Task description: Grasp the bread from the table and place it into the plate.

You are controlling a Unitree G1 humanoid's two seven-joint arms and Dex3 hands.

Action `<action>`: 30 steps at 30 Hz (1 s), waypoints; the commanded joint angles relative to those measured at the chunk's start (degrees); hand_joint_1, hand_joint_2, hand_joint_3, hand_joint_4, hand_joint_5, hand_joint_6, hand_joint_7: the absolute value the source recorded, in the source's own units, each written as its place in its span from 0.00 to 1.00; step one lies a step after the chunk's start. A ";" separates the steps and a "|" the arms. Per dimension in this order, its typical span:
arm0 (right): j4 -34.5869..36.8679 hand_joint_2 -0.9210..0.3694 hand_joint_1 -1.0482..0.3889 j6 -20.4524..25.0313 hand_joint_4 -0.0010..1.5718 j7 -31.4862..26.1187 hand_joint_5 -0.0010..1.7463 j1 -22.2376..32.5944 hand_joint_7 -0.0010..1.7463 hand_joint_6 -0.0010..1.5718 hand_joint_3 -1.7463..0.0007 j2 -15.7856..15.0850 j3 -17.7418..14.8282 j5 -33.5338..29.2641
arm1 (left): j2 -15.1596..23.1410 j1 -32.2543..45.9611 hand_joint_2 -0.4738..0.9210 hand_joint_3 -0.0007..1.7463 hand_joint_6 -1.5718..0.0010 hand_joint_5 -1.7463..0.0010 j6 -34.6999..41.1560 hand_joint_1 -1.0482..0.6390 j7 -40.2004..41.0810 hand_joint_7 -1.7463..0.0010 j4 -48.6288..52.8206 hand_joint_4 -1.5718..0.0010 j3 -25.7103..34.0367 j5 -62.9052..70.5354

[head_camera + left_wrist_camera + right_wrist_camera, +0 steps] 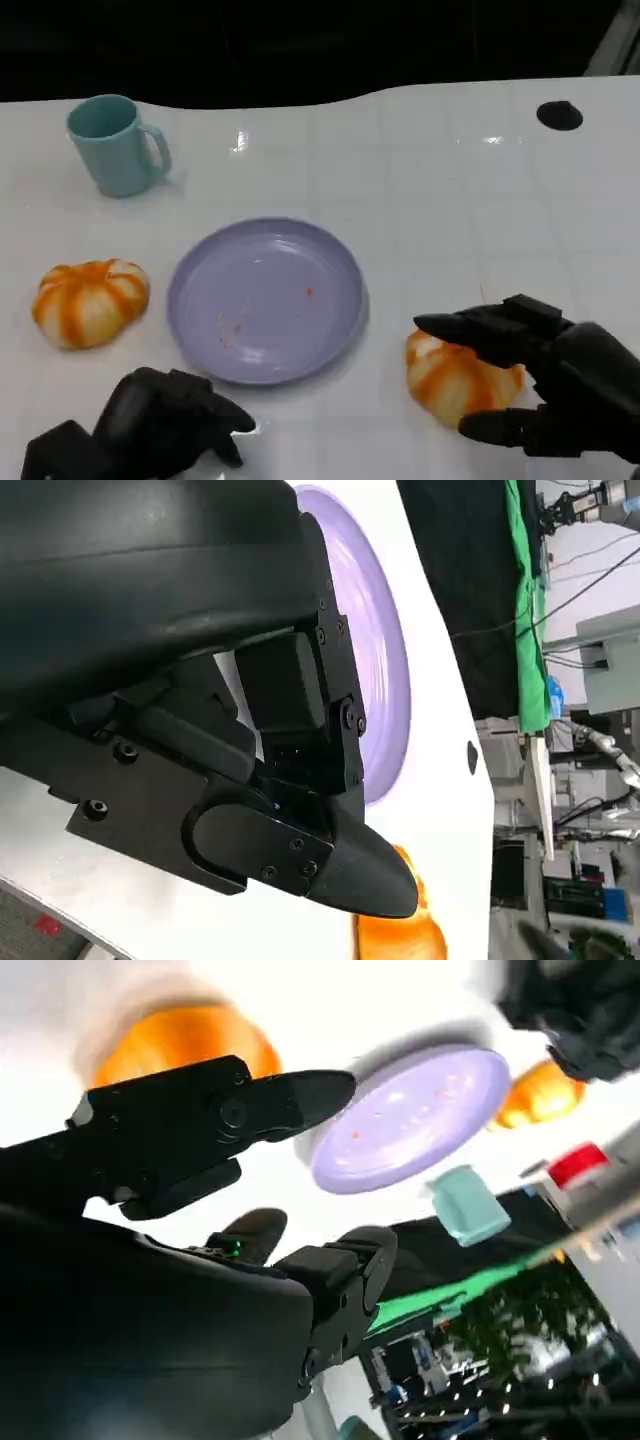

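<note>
A round orange-and-white striped bread roll (455,380) lies on the white glossy desk (450,190), just to the right of the shallow round lavender plastic plate (265,298) and apart from its rim. The right hand (545,385) is at this roll: its upper black fingers (470,328) reach over the top of the bread and a lower finger hangs over its near edge. They hover above the roll, not touching it; the roll rests on the desk. In the right wrist view the same roll (185,1040) appears blurred beyond the spread fingers.

The left hand (165,420) rests low at the near edge of the desk, in front of the plate, fingers curled inward with nothing in them.

A second striped orange-and-white roll (90,302) lies left of the plate, well clear of both hands. A teal ceramic mug (115,145) stands upright at the far left, handle to the right. The plate holds a few small reddish crumbs.
</note>
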 commanded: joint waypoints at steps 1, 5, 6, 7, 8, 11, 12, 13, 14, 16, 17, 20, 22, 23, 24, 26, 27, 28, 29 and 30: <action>-6.14 0.00 0.33 4.95 0.03 2.03 0.17 0.64 0.01 0.15 0.98 -3.41 0.34 -5.33 | 0.76 -0.02 1.00 0.05 0.03 0.40 0.23 0.00 0.02 0.82 -0.02 0.18 0.27 -0.26; -9.09 0.00 0.31 9.29 0.00 3.94 0.14 0.52 0.00 0.13 0.99 -4.52 1.79 -9.24 | 0.64 -0.03 1.00 0.05 0.02 0.41 0.55 0.00 -0.04 0.82 -0.13 0.18 0.27 -0.37; -9.35 0.00 0.30 10.14 0.00 4.16 0.13 0.42 0.00 0.12 0.98 -4.72 2.26 -10.14 | 0.64 -0.04 1.00 0.05 0.02 0.41 0.50 0.00 -0.04 0.82 -0.08 0.18 0.26 -0.34; -9.36 0.00 0.30 10.84 0.00 4.26 0.13 0.19 0.00 0.12 0.98 -4.94 2.80 -11.24 | 0.65 -0.02 1.00 0.05 0.02 0.41 0.39 0.00 0.18 0.82 -0.03 0.18 0.21 -0.13; -9.09 0.00 0.30 11.33 0.00 4.24 0.13 -0.14 0.00 0.12 0.98 -5.20 3.37 -12.28 | 0.64 0.04 1.00 0.05 0.02 0.41 0.38 0.00 0.34 0.82 -0.09 0.18 0.18 0.00; -7.80 0.01 0.30 12.65 0.00 4.57 0.12 -1.52 0.00 0.12 0.99 -6.00 5.04 -14.92 | 0.53 0.14 1.00 0.05 0.02 0.41 0.28 0.00 0.30 0.82 -0.15 0.17 0.23 -0.12; -7.20 0.02 0.30 12.99 0.00 4.53 0.12 -2.02 0.00 0.12 0.99 -6.28 5.58 -15.74 | 0.55 0.16 1.00 0.05 0.02 0.41 0.09 0.00 0.45 0.82 -0.14 0.17 0.20 0.04; -6.65 0.02 0.30 13.32 0.00 4.48 0.12 -2.45 0.00 0.12 0.99 -6.54 6.09 -16.28 | 0.60 0.22 1.00 0.05 0.03 0.41 -0.12 0.00 0.65 0.82 -0.18 0.17 0.14 0.28; -6.04 0.02 0.30 13.62 0.00 4.36 0.12 -2.91 0.00 0.13 1.00 -6.77 6.58 -16.84 | 0.64 0.27 1.00 0.05 0.03 0.41 -0.46 0.00 0.81 0.82 -0.18 0.17 0.09 0.50; -4.32 0.02 0.30 14.24 0.01 3.97 0.12 -4.07 0.01 0.13 1.00 -7.18 7.66 -18.19 | 0.64 0.32 1.00 0.05 0.03 0.41 -0.81 0.00 0.73 0.82 -0.17 0.17 0.10 0.51; -3.14 0.02 0.30 14.43 0.01 3.54 0.12 -4.71 0.01 0.13 1.00 -7.29 8.22 -18.67 | 0.62 0.39 1.00 0.06 0.03 0.41 -0.72 0.00 0.79 0.82 -0.26 0.18 0.12 0.49; 0.22 0.03 0.30 14.79 0.02 2.09 0.12 -6.44 0.01 0.14 1.00 -7.46 9.68 -19.87 | 0.73 0.49 1.00 0.06 0.03 0.41 -0.72 0.00 1.14 0.82 -0.31 0.18 0.04 0.79; 2.50 0.03 0.30 15.13 0.02 0.92 0.12 -7.58 0.01 0.14 1.00 -7.39 10.69 -20.68 | 0.71 0.50 1.00 0.06 0.03 0.41 -0.64 0.00 1.16 0.82 -0.33 0.18 0.05 0.72; 3.87 0.03 0.30 15.22 0.02 0.26 0.12 -8.23 0.00 0.14 1.00 -7.27 11.19 -21.02 | 0.67 0.55 1.00 0.06 0.03 0.41 -0.50 0.00 1.18 0.82 -0.43 0.18 0.05 0.67; 5.24 0.03 0.30 15.40 0.02 -0.31 0.12 -8.90 0.00 0.14 1.00 -7.11 11.70 -21.28 | 0.63 0.62 1.00 0.06 0.03 0.41 -0.31 0.00 1.20 0.82 -0.62 0.18 0.03 0.63; 7.44 0.03 0.31 15.89 0.02 -1.15 0.12 -10.09 0.00 0.14 1.00 -6.93 12.71 -21.52 | 0.61 0.69 1.00 0.06 0.03 0.41 -0.30 0.00 1.23 0.82 -0.73 0.18 -0.02 0.67; 8.15 0.03 0.31 16.14 0.01 -1.41 0.11 -10.51 0.00 0.14 1.00 -6.96 13.13 -21.57 | 0.60 0.71 1.00 0.06 0.03 0.41 -0.34 0.00 1.25 0.82 -0.76 0.18 -0.04 0.70; 8.56 0.02 0.31 16.30 0.01 -1.63 0.11 -10.78 0.00 0.14 1.00 -7.03 13.44 -21.56 | 0.60 0.73 1.00 0.06 0.03 0.41 -0.38 0.00 1.27 0.82 -0.77 0.18 -0.06 0.72; 9.94 0.02 0.31 16.54 0.01 -1.90 0.11 -11.55 0.00 0.14 1.00 -6.98 14.08 -22.01 | 0.56 0.75 1.00 0.06 0.03 0.41 -0.34 0.00 1.09 0.82 -0.77 0.18 -0.05 0.55; 10.95 0.02 0.31 16.74 0.01 -2.16 0.11 -12.13 0.00 0.13 1.00 -6.98 14.61 -22.30 | 0.53 0.76 1.00 0.06 0.03 0.41 -0.31 0.00 0.95 0.82 -0.77 0.18 -0.05 0.42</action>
